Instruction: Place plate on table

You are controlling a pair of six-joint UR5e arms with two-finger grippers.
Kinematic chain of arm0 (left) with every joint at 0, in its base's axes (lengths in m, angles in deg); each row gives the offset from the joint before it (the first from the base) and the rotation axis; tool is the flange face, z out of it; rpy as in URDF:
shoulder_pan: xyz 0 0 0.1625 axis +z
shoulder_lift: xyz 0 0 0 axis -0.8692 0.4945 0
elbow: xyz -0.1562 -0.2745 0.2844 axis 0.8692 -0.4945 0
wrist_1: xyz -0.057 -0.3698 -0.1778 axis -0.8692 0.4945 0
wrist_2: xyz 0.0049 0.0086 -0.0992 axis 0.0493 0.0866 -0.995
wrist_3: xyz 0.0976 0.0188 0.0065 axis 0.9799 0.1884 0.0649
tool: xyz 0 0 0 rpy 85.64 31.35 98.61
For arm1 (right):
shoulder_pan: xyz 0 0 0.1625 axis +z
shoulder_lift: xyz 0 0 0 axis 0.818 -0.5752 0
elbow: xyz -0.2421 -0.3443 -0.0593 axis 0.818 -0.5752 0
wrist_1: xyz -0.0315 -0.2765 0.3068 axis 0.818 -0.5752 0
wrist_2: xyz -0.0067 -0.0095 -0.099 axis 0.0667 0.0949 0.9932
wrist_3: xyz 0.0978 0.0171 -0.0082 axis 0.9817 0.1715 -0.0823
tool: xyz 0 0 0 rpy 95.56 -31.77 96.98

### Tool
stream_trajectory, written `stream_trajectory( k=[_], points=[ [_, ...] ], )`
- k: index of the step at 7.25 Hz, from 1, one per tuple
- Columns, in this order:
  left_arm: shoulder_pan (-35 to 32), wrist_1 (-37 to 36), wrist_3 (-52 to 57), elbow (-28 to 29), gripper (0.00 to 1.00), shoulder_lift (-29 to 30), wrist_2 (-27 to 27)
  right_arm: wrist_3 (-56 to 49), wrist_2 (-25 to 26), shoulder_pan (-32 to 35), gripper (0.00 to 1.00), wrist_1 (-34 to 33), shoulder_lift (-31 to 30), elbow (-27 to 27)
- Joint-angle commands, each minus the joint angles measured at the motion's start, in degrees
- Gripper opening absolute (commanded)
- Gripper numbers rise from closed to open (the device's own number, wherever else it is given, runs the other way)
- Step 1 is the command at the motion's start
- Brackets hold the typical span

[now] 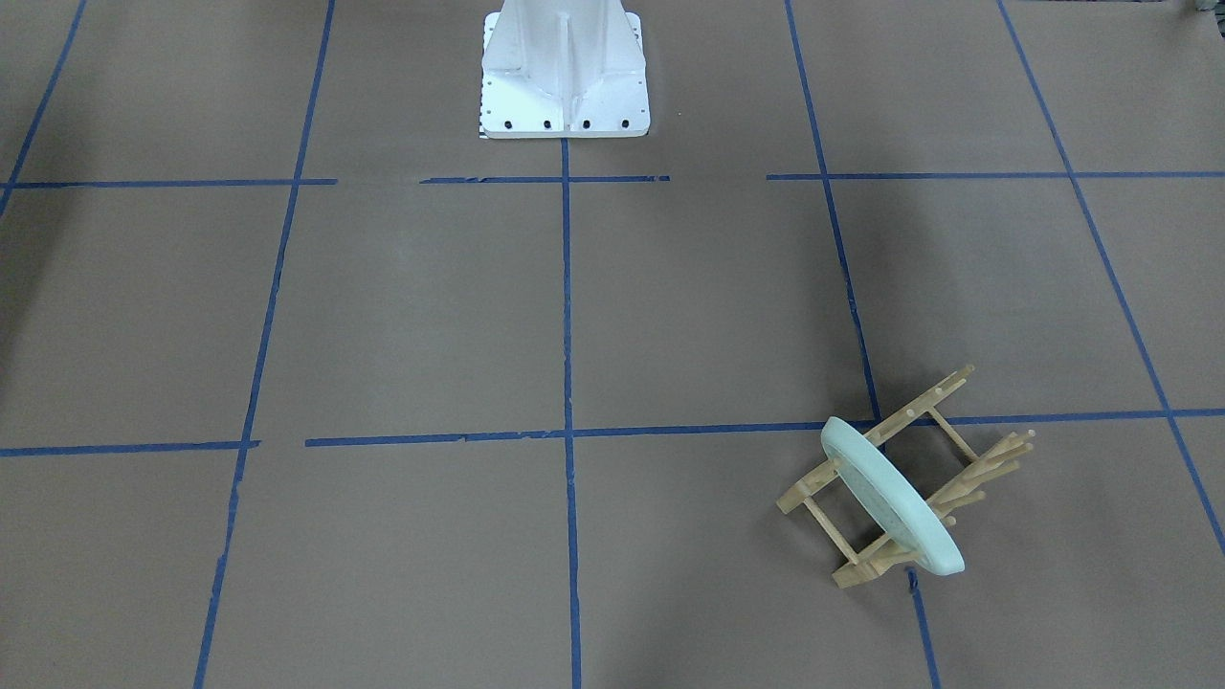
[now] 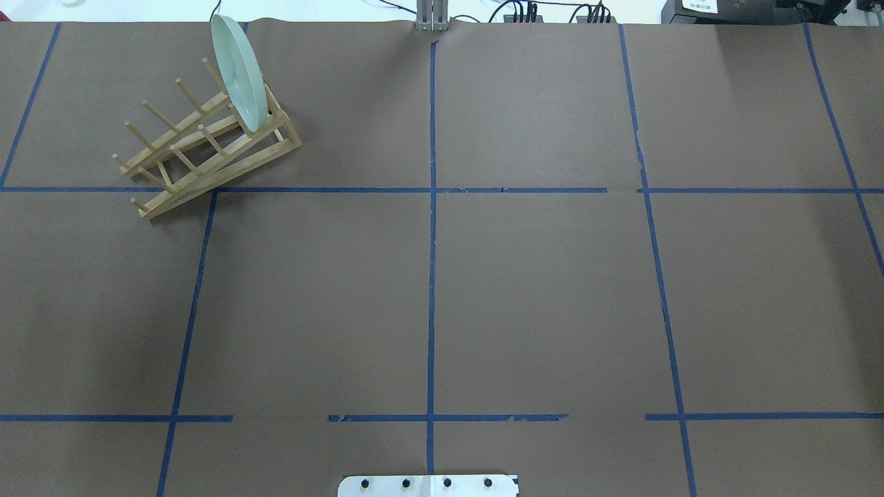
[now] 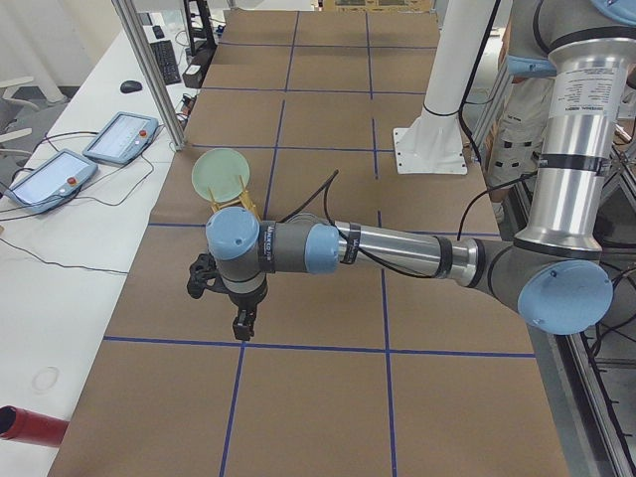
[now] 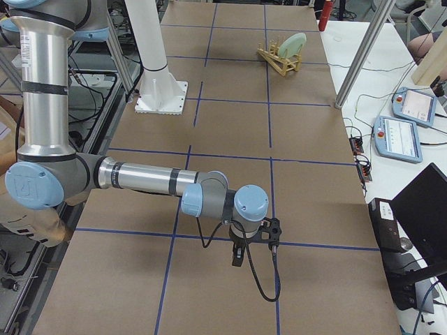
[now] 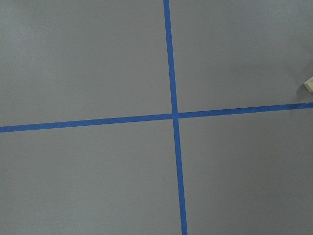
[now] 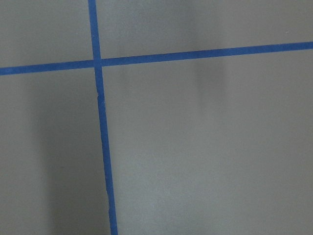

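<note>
The pale mint-green plate (image 1: 890, 502) stands on edge, leaning in the end slot of the light wooden peg rack (image 1: 943, 392) on the brown table (image 1: 670, 306). In the overhead view the plate (image 2: 239, 72) and rack (image 2: 207, 155) are at the far left. The plate also shows in the left side view (image 3: 221, 172) and the right side view (image 4: 295, 43). My left gripper (image 3: 238, 323) hangs above the table, short of the rack. My right gripper (image 4: 237, 255) hangs over the table's other end. Whether either is open or shut I cannot tell. Both wrist views show only table and tape, save for a bit of the rack at the right edge of the left one.
The white robot base (image 1: 565, 77) stands at the table's robot-side edge (image 2: 428, 485). Control tablets (image 3: 119, 134) and cables lie on the white bench beyond the far edge. A metal post (image 3: 149, 70) stands near the rack. A red cylinder (image 3: 25, 422) lies on the bench.
</note>
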Motion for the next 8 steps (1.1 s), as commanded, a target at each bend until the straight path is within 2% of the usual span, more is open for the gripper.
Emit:
stream_trajectory(
  k=[1, 2, 4, 5, 6, 7, 8],
  points=[
    [4.4, -0.4, -0.1, 2.9, 1.00, 0.2, -0.1, 0.0, 0.0, 0.0, 1.00, 0.0, 0.0, 0.1],
    [5.1, -0.5, -0.2, 2.9, 1.00, -0.3, 1.5, -0.1, 0.0, 0.0, 1.00, 0.0, 0.0, 0.0],
    [6.2, 1.6, -0.9, 2.3, 1.00, 1.2, 16.7, -0.1, 0.0, 0.0, 1.00, 0.0, 0.0, 0.0],
    [6.2, 4.4, -1.1, 1.6, 1.00, 0.9, 15.2, 0.0, 0.0, 0.0, 1.00, 0.0, 0.0, 0.0],
    [6.2, 6.0, -8.5, 1.3, 1.00, 1.4, 4.5, -0.1, 0.0, 0.0, 1.00, 0.0, 0.0, 0.0],
    [7.9, 12.0, -24.9, 0.3, 1.00, 3.4, -5.9, 0.0, 0.0, 0.0, 1.00, 0.0, 0.0, 0.0],
    [10.2, 22.5, -41.6, 0.2, 1.00, 5.6, -7.2, 0.0, 0.0, 0.0, 1.00, 0.0, 0.0, 0.0]
  ],
)
